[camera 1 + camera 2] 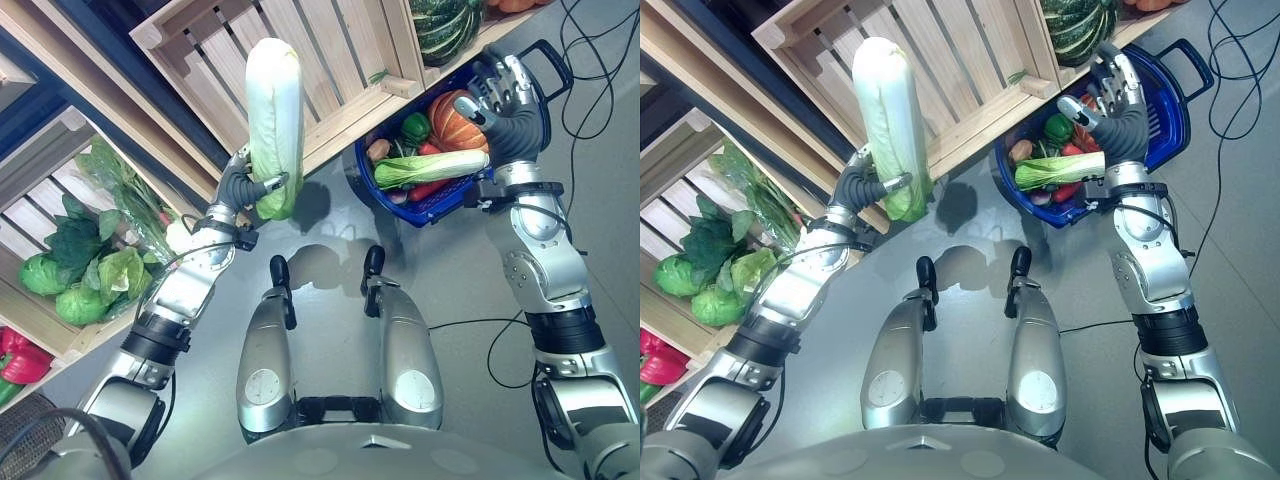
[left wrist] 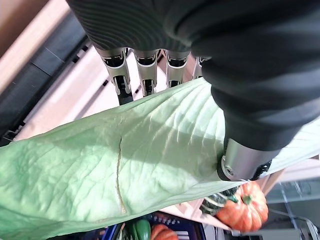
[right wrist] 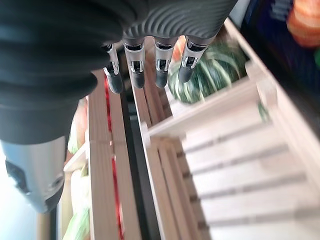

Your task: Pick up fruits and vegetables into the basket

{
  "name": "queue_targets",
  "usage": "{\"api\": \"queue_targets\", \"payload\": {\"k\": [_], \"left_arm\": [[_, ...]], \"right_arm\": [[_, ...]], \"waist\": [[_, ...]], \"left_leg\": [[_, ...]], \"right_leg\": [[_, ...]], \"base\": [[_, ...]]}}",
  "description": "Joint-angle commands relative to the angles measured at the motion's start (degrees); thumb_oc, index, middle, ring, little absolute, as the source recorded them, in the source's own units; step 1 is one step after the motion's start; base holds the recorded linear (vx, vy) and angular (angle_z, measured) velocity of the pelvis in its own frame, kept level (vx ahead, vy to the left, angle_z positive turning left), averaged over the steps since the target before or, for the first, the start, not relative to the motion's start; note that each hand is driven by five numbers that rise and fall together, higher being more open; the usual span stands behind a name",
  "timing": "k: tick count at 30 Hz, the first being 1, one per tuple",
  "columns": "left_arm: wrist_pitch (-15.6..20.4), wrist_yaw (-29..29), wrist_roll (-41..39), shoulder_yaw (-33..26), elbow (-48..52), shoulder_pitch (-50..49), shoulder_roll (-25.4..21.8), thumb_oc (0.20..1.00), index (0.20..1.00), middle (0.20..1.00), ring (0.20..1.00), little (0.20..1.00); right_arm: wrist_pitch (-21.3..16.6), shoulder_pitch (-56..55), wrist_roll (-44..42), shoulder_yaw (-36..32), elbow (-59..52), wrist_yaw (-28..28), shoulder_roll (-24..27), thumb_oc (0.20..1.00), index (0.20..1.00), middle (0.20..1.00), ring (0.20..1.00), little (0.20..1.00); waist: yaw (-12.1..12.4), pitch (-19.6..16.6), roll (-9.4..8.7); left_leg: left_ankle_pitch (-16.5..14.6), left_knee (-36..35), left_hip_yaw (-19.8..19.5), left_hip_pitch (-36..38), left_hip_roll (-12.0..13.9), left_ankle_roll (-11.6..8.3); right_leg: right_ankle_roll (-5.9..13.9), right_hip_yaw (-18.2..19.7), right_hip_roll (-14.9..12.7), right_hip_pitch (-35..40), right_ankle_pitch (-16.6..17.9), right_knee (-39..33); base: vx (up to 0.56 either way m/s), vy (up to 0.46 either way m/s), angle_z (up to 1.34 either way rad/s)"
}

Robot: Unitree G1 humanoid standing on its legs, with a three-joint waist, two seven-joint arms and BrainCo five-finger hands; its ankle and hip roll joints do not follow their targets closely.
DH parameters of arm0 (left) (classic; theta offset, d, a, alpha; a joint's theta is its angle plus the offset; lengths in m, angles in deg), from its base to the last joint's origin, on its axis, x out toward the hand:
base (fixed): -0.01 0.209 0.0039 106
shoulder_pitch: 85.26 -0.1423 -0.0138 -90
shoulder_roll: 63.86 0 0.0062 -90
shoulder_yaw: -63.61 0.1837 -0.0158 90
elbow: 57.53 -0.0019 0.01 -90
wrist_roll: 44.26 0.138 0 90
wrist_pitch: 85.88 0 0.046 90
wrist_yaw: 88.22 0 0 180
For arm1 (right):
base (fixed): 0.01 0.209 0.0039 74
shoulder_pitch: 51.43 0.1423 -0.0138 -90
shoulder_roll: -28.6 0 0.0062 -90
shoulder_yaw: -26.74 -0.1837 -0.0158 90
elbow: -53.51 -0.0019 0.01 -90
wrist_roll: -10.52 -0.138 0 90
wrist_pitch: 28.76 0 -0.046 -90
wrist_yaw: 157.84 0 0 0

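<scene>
My left hand (image 1: 240,192) is shut on the lower end of a long pale-green napa cabbage (image 1: 275,100), holding it upright in front of the wooden crates. The left wrist view shows the fingers (image 2: 122,75) and thumb wrapped round its leafy side (image 2: 125,170). To the right stands a blue basket (image 1: 1170,110) with an orange pumpkin (image 1: 462,115), a green pepper (image 1: 415,125), a long pale-green stalk vegetable (image 1: 430,168) and red peppers in it. My right hand (image 1: 505,100) hovers over the basket's far side, open and holding nothing, with its fingers (image 3: 162,65) straight.
A slatted wooden crate (image 1: 330,60) stands behind the cabbage, and a striped green squash (image 1: 445,25) lies in the crate beside it. A crate at the left holds leafy greens and round cabbages (image 1: 80,270). Red peppers (image 1: 20,355) lie lower left.
</scene>
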Motion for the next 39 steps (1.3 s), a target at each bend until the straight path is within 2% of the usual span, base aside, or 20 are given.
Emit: {"api": "queue_targets", "payload": {"k": [1, 11, 16, 22, 34, 39], "left_arm": [[0.80, 2.01, 7.94, 1.25, 6.11, 1.90, -3.59, 0.200, 0.200, 0.200, 0.200, 0.200], [-4.21, 9.75, 8.81, 5.44, 5.87, 8.30, -6.66, 0.200, 0.200, 0.200, 0.200, 0.200], [-6.69, 14.23, 10.44, 7.39, 5.84, 10.52, -7.98, 0.200, 0.200, 0.200, 0.200, 0.200], [-8.68, 18.38, 8.56, 9.18, 6.39, 13.13, -8.81, 0.200, 0.200, 0.200, 0.200, 0.200], [-9.78, 17.37, 12.71, 10.62, 6.91, 15.94, -9.69, 0.200, 0.200, 0.200, 0.200, 0.200], [-7.74, 16.99, 10.52, 9.62, 6.99, 15.75, -9.72, 0.200, 0.200, 0.200, 0.200, 0.200]], "right_arm": [[-0.73, 2.62, -2.83, 1.12, -3.14, 4.67, -1.19, 1.000, 1.000, 1.000, 1.000, 1.000], [4.50, 7.54, -1.79, 6.97, -3.26, 5.06, -2.33, 1.000, 1.000, 1.000, 1.000, 1.000], [6.24, 9.94, -0.47, 8.89, -1.82, 4.50, -2.47, 1.000, 1.000, 1.000, 1.000, 1.000], [7.47, 12.74, 1.54, 11.16, -0.89, 3.51, -1.71, 1.000, 1.000, 1.000, 1.000, 1.000], [10.73, 15.16, 0.58, 15.29, 2.21, 1.91, -3.20, 1.000, 1.000, 1.000, 1.000, 1.000], [11.23, 14.92, -5.11, 15.86, 2.47, 3.12, -4.31, 1.000, 1.000, 1.000, 1.000, 1.000]], "waist": [[-0.69, -4.03, -1.43], [-0.54, -3.89, -1.05], [-0.40, -4.04, -0.76], [-0.27, -4.09, -0.60], [0.42, -4.01, -0.32], [1.04, -4.01, -0.47]], "left_leg": [[-4.60, 2.42, 3.21, -0.57, -3.42, 4.95], [-4.28, 2.47, 2.79, -0.58, -3.61, 4.89], [-3.71, 1.95, 2.62, -0.58, -3.79, 4.88], [-3.56, 1.65, 2.52, -0.42, -3.88, 4.85], [-3.28, 0.83, 2.19, -0.12, -4.14, 4.80], [-3.18, 0.46, 2.07, 0.13, -4.15, 4.74]], "right_leg": [[4.54, 2.50, -0.26, 3.29, -4.18, 0.17], [4.61, 2.78, -0.50, 3.00, -4.02, 0.58], [4.57, 2.68, -0.61, 3.02, -3.39, 0.01], [4.63, 2.74, -0.84, 3.08, -3.21, -0.24], [4.87, 2.45, -1.48, 3.31, -2.84, -0.95], [4.93, 2.06, -1.68, 3.78, -2.72, -1.44]], "base": [[0.00, 0.000, 0.00], [0.00, 0.000, 0.00], [0.00, 0.000, 0.00], [0.00, 0.000, 0.00], [0.00, 0.000, 0.01], [-0.01, -0.002, 0.02]]}}
